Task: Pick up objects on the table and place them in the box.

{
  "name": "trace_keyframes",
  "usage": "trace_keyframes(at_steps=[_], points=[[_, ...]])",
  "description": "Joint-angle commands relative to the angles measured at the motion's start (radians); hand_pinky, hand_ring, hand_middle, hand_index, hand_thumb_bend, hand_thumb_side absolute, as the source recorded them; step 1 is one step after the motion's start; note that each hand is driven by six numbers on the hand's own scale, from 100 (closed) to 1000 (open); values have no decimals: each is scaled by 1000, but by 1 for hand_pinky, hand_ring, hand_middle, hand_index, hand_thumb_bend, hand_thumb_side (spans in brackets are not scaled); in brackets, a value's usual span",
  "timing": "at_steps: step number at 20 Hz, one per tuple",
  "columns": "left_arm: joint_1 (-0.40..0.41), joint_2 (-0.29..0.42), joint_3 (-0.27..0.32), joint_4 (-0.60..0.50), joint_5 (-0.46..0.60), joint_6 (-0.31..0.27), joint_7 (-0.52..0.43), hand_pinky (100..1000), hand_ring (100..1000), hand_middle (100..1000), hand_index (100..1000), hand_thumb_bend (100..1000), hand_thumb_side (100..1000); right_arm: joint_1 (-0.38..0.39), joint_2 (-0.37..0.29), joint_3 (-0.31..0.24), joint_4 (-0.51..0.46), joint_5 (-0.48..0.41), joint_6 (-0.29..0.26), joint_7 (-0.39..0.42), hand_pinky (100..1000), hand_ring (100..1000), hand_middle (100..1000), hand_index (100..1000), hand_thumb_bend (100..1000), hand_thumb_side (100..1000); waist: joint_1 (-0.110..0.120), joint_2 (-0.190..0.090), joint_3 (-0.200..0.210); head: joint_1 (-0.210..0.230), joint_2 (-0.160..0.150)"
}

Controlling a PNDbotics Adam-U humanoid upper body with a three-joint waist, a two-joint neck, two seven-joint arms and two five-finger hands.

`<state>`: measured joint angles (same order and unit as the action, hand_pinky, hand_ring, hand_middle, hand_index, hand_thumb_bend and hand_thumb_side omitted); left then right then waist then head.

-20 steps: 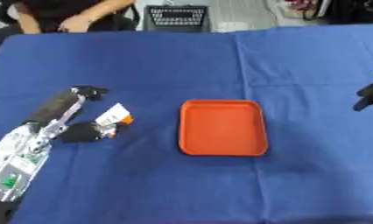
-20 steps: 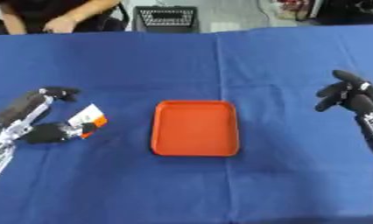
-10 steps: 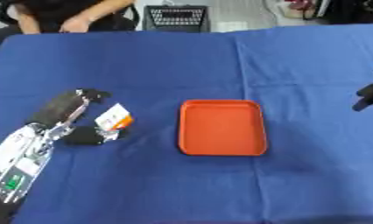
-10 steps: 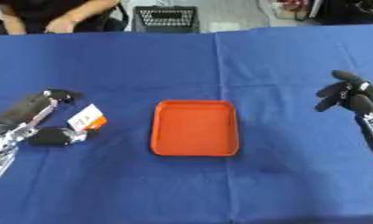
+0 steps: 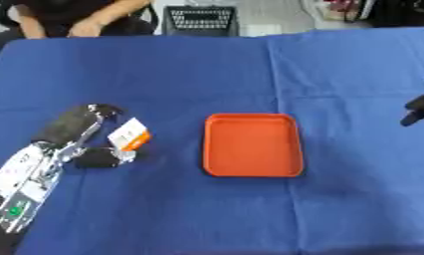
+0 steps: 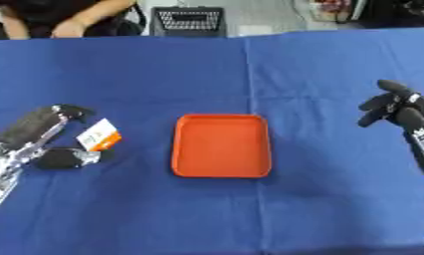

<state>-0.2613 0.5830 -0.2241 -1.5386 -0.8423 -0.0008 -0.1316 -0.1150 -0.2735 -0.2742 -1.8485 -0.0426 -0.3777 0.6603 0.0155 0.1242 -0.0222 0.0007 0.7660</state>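
Since a second ago, the left robot hand (image 5: pixel 85 134) has slid a little nearer along the counter (image 5: pixel 212 69), while the small white and orange packet (image 5: pixel 128 134) has stayed where it lay. That hand has the packet between a thumb below and long dark fingers (image 5: pixel 72 122) above, but it is still open around the packet, low over the blue cloth at the left. Its silver and white forearm is running down toward the lower left corner.

One orange tray (image 5: pixel 252 144) is lying flat in the middle of the counter, well apart from the packet, with nothing in it. One packet and one tray are all that is showing on the cloth.

At the right edge, the right robot hand (image 6: pixel 394 107) is hanging with its fingers relaxed and grasping nothing. The right eye view is showing this whole hand and part of its forearm; the left eye view is catching only dark fingertips.
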Motion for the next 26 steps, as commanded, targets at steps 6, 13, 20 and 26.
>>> trace_keyframes(at_steps=[6, 13, 20, 26], points=[[-7, 9, 10, -1, -1, 19, 6, 857, 757, 621, 867, 593, 640, -1, -17, -3, -13, 1, 0, 1, 580, 568, 659, 939, 100, 938, 0, -11, -1, -1, 1], [-7, 8, 11, 5, 3, 35, 10, 855, 755, 615, 865, 437, 532, -1, -16, -3, -12, 1, -1, 1, 580, 568, 659, 939, 100, 938, 0, -11, -1, -1, 0], [-7, 7, 11, 9, 5, 47, 9, 854, 752, 604, 861, 332, 439, -1, -16, -2, -12, 2, -1, 2, 580, 568, 659, 939, 100, 938, 0, -11, -1, -1, -3], [-9, 8, 10, 7, 2, 45, 5, 857, 756, 613, 862, 440, 493, -1, -16, -2, -12, 2, -1, 3, 580, 568, 659, 939, 100, 938, 0, -10, -2, -1, -3]])
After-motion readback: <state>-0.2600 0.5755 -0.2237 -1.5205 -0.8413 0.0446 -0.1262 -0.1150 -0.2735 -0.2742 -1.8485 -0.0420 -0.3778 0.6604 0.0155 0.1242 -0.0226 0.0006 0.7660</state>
